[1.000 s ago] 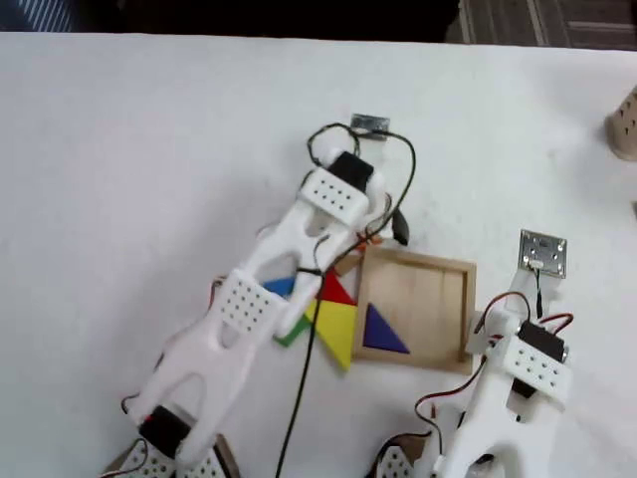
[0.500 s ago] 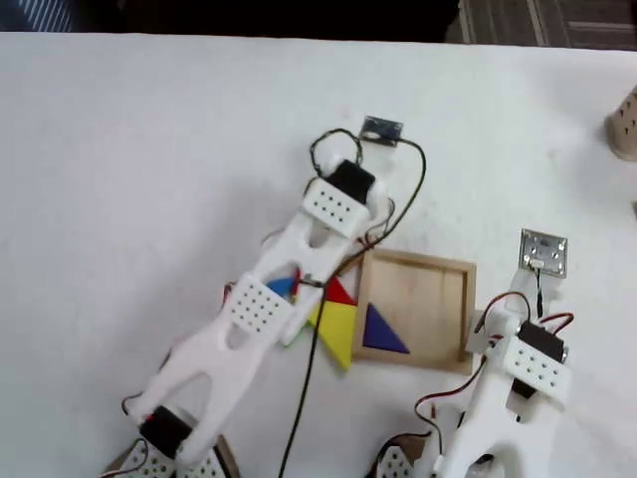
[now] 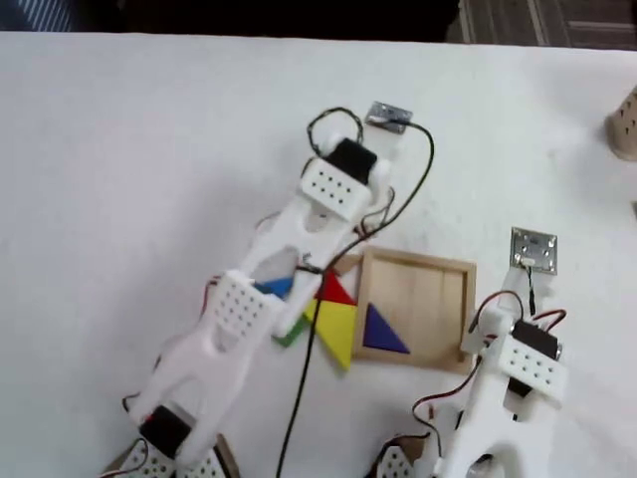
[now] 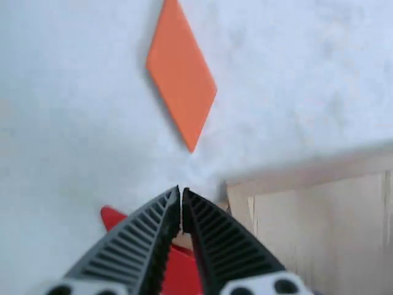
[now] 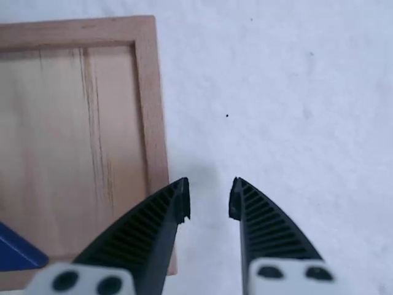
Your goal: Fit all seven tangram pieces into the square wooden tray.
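Shifted a little farther up the table than half a second ago, the left gripper (image 4: pixel 181 198), jaws pressed together, hangs over the red piece (image 4: pixel 112 219) at the wooden tray's (image 4: pixel 307 175) corner, near the orange parallelogram (image 4: pixel 182 86). The right gripper (image 5: pixel 209 200), narrowly parted, hangs beside the tray's rim. A blue triangle (image 3: pixel 381 332) lies inside.

White left arm (image 3: pixel 249 299) stretches diagonally from the lower left of the high view to upper centre. Its black, ribbed left gripper (image 4: pixel 180 195) has its fingertips pressed together. White right arm (image 3: pixel 513 383) stands at lower right, with the right gripper (image 5: pixel 209 198) fingers parted by a narrow gap.
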You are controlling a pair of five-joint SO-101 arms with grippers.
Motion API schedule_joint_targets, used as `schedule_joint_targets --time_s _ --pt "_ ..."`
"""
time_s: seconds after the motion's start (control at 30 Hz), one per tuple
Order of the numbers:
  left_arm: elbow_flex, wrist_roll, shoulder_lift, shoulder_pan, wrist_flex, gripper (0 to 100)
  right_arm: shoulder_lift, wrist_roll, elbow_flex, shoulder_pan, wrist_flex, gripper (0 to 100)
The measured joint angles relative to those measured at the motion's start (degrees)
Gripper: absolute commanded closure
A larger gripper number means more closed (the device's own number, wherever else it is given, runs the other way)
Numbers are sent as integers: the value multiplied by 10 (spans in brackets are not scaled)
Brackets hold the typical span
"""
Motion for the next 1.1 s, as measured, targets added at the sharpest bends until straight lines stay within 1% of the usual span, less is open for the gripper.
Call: schedule_joint_targets --time_s 0.13,0.23,0.33,0.4,0.63,0.8,0.93,1.1 --pt "130 0 -92 0 -1 975 0 0 0 0 0 886" --pt "179 0 -132 0 -28 922 0 0 0 0 0 886" --pt "189 25 -136 -1 -64 836 0 0 0 0 0 887" --pt "189 43 -136 -1 -85 813 0 0 0 -2 0 888" --pt "195 85 -136 -2 -176 812 0 0 0 -11 0 889" --pt "195 118 -118 -22 -221 809 0 0 1 -11 0 889" --pt "195 150 -88 -43 -231 812 0 0 2 -11 0 889" --pt "195 175 -67 -41 -231 812 0 0 2 -11 0 889"
